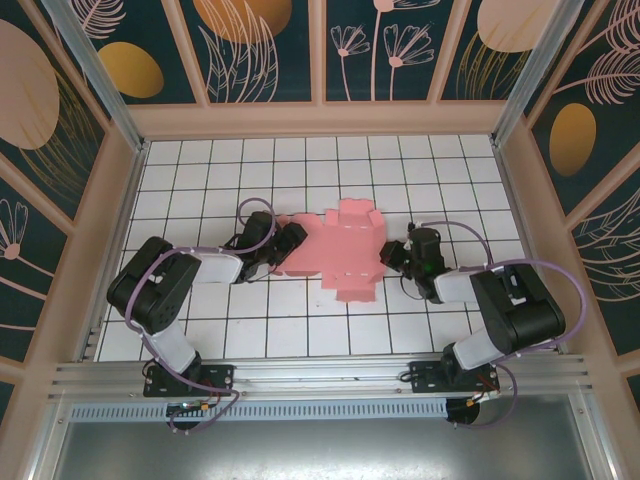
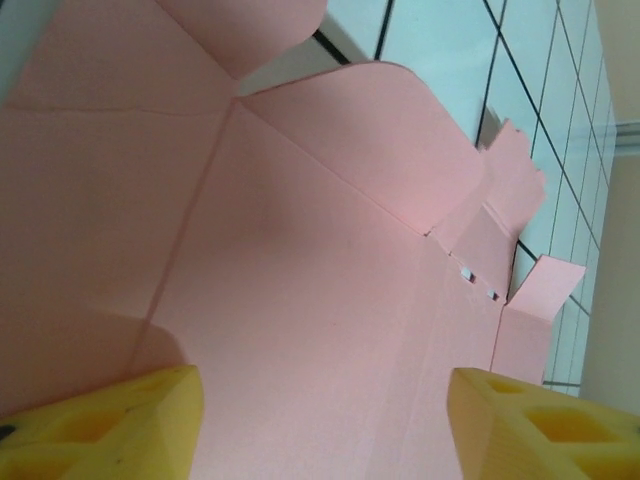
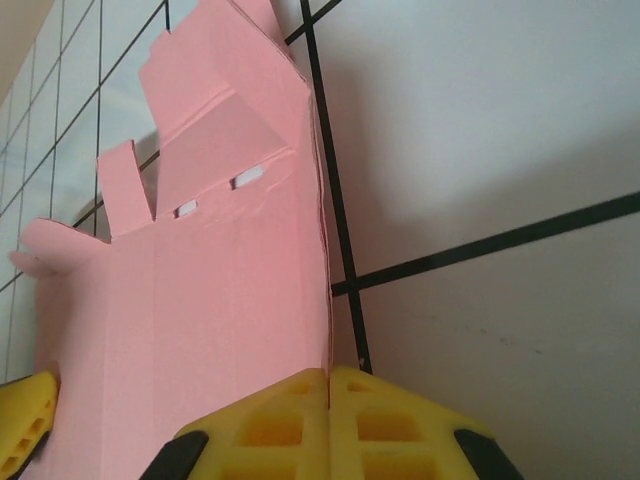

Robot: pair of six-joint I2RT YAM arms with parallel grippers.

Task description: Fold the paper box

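Note:
The paper box (image 1: 340, 250) is a flat pink cut-out sheet with flaps, lying in the middle of the tiled floor. My left gripper (image 1: 290, 245) is at its left edge. In the left wrist view that gripper (image 2: 322, 400) is open, its yellow fingers (image 2: 120, 420) spread wide over the sheet (image 2: 300, 250) with nothing between them. My right gripper (image 1: 392, 253) is at the sheet's right edge. In the right wrist view that gripper (image 3: 328, 380) is shut, and the card's edge (image 3: 230, 290), lifted a little off the floor, runs into the seam between its pads.
The white floor (image 1: 300, 330) has a black grid. Wooden walls (image 1: 320, 118) enclose it at the back and on both sides. An aluminium rail (image 1: 320, 375) runs along the near edge by the arm bases. Open tiles lie behind and in front of the sheet.

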